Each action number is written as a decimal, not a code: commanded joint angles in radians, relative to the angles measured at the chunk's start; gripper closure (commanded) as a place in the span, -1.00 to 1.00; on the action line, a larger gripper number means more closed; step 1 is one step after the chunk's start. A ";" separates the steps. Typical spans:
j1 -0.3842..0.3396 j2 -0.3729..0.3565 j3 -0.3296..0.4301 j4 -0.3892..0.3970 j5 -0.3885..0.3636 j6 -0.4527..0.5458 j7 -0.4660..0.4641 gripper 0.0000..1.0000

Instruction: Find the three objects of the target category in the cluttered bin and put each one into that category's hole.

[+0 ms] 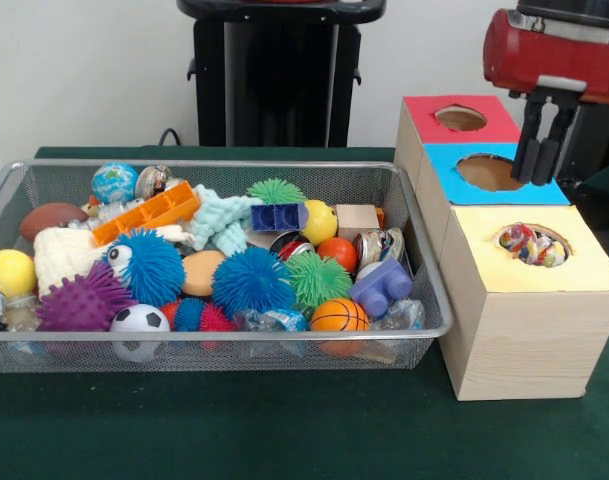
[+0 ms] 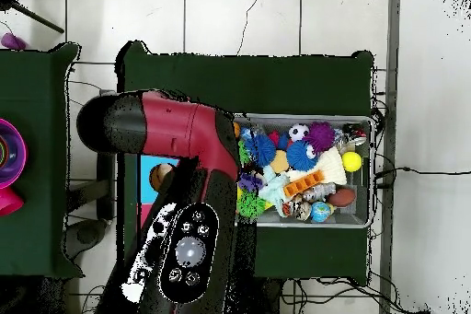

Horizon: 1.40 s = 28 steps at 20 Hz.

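A wire mesh bin (image 1: 424, 262) holds a heap of toys: a blue spiky ball (image 1: 252, 280), a green spiky ball (image 1: 317, 277), a purple spiky ball (image 1: 82, 300), a small basketball (image 1: 339, 315), a soccer ball (image 1: 139, 322), an orange block (image 1: 149, 213) and a purple block (image 1: 381, 288). To its right stand a red-topped box (image 1: 499, 125), a blue-topped box (image 1: 544, 190) and a yellow-topped box (image 1: 484, 235), each with a round hole. My gripper (image 1: 542, 165) hangs over the blue box beside its hole (image 1: 489, 172), its fingers close together with nothing between them.
Colourful small items (image 1: 532, 243) fill the yellow box's hole. In the overhead view the arm (image 2: 184, 200) covers most of the boxes; only parts of the blue and red boxes show, left of the bin (image 2: 370, 172). Green cloth (image 1: 284, 420) covers the table.
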 commanded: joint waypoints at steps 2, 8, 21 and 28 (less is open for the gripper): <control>-0.023 0.059 0.103 -0.007 -0.029 0.079 0.106 1.00; -0.027 0.050 0.108 0.012 -0.029 0.072 0.102 1.00; -0.037 0.050 0.129 0.072 -0.029 -0.013 0.105 1.00; -0.042 0.062 0.139 0.083 -0.027 -0.035 0.113 1.00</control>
